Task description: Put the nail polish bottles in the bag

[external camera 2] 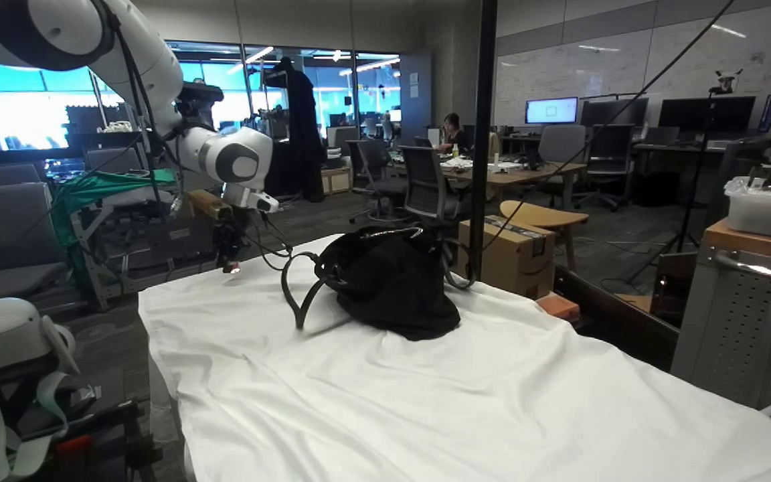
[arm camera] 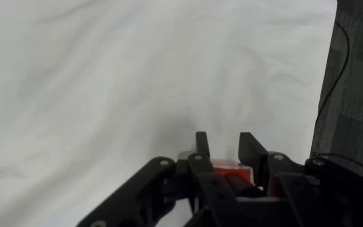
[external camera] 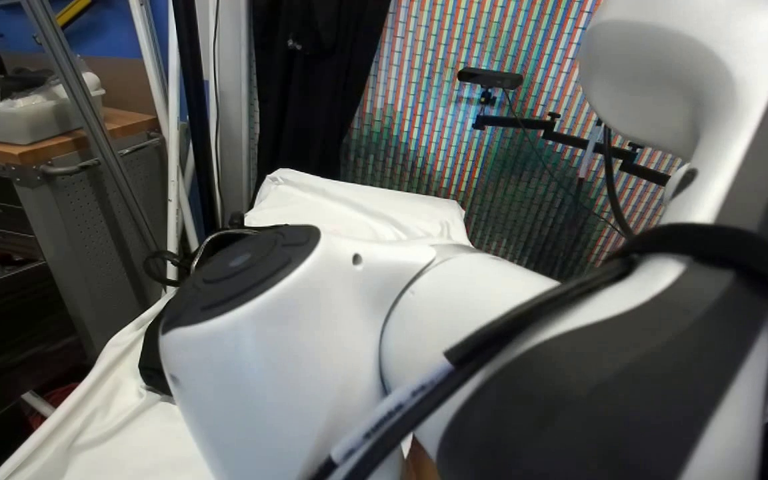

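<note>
The black bag [external camera 2: 392, 288] stands on the white-covered table in an exterior view, with its strap [external camera 2: 300, 311] looping out toward the gripper side. Part of the bag [external camera: 153, 360] also shows behind the arm in an exterior view. My gripper [external camera 2: 227, 258] is beyond the strap, near the table's far left corner, low over the cloth. In the wrist view my gripper [arm camera: 222, 148] has its fingers closed on a red nail polish bottle [arm camera: 233, 173] with a dark cap. The bottle's red [external camera 2: 232, 268] shows just under the fingers. No other bottles show; the bag's inside is hidden.
The wrinkled white cloth [external camera 2: 425, 402] covers the table; its edge [arm camera: 323, 78] drops to the dark floor close to the gripper. A black pole [external camera 2: 482, 167] and a cardboard box [external camera 2: 516, 258] stand behind the bag. The arm [external camera: 277, 360] blocks much of an exterior view.
</note>
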Robot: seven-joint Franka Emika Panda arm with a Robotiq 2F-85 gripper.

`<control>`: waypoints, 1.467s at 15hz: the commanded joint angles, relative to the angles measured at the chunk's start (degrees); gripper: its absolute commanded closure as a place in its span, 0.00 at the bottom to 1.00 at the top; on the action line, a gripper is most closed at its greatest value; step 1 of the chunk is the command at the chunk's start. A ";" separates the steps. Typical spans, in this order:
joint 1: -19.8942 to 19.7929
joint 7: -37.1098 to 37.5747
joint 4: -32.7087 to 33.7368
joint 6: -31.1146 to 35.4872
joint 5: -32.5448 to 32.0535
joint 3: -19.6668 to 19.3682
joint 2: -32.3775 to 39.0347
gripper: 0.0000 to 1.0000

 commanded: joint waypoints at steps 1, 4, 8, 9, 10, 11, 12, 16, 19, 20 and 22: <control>-1.32 0.13 4.04 -4.77 1.03 -1.27 -0.28 0.79; -2.55 0.02 7.44 -8.15 0.63 -2.59 -0.03 0.79; -4.40 0.05 11.50 -11.98 0.20 -4.66 -0.01 0.79; -5.03 -0.01 12.52 -12.98 0.25 -5.19 -0.05 0.79; -5.58 -0.04 13.39 -13.73 0.26 -5.66 -0.04 0.79; -6.36 -0.22 14.14 -14.61 0.43 -6.12 -0.21 0.79; -6.98 -0.31 14.90 -15.34 0.50 -6.54 -0.25 0.79; -10.13 -0.73 16.80 -16.94 0.91 -8.14 -0.91 0.79; -12.56 -1.06 18.11 -17.83 1.25 -9.11 -0.96 0.79; -13.18 -0.99 18.64 -18.11 1.30 -9.37 -0.83 0.79; -14.57 -0.91 19.57 -18.44 1.42 -9.95 -0.50 0.79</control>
